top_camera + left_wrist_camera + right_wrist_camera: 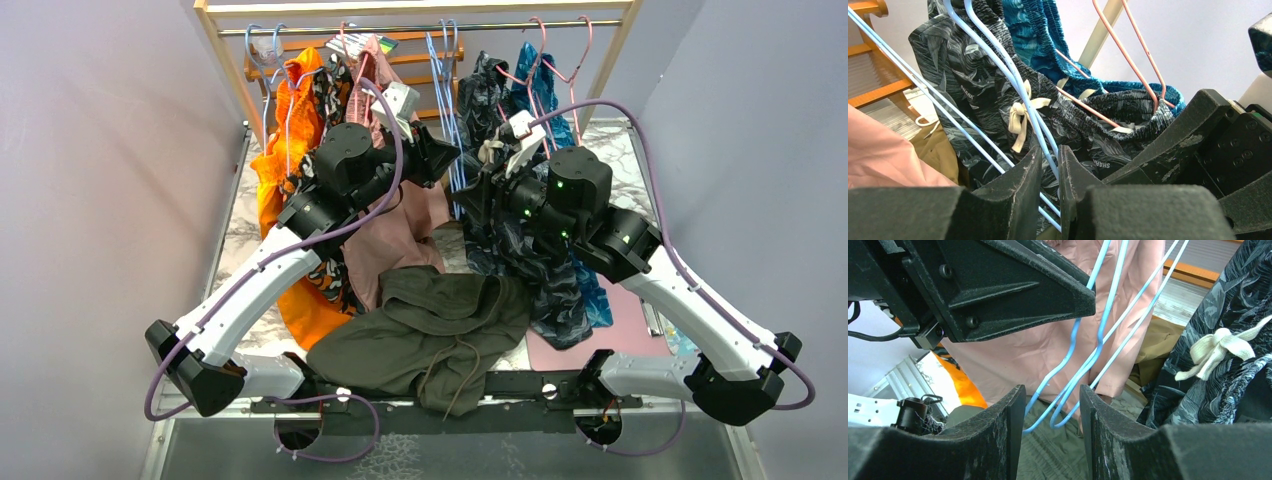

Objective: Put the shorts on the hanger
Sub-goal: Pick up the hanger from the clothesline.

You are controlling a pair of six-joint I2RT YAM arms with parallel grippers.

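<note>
Setting: a marble-patterned table (235, 225) enclosed by plain grey walls (90, 150). Nearest item, lower centre of the overhead view: the shorts (430, 330), dark olive, laid crumpled on the table at its near edge. The drawstring is trailed toward the bottom of the frame, and the cloth lies well apart from both grippers. Left gripper (1050, 150), mid-frame in the overhead view: the jaws are drawn to a narrow slit, with the light-blue wire of the hanger (1015, 75) run down through the gap. Whether the wire is actually pinched cannot be told. Right gripper (1052, 388), just right of centre overhead: the jaws are held well apart, and the lower corner of the blue wires is hung between them without visible contact. Olive cloth is seen below. Behind the grippers, garments are hung in a row. An orange garment (290, 170) is at centre left, with dusty-pink shorts (400, 230) beside it. Next come dark grey leaf-print shorts (973, 95) with a cream bow (1020, 117) at the waistband. A teal garment (1033, 30) is placed at the upper centre of the left wrist view. Pink wire hangers (1128, 55) are set above the teal and leaf-print waistbands. Farthest, along the top of the overhead view: a wooden rack (222, 60) with a metal rail (490, 26), from which the blue hanger and others like it are suspended.
</note>
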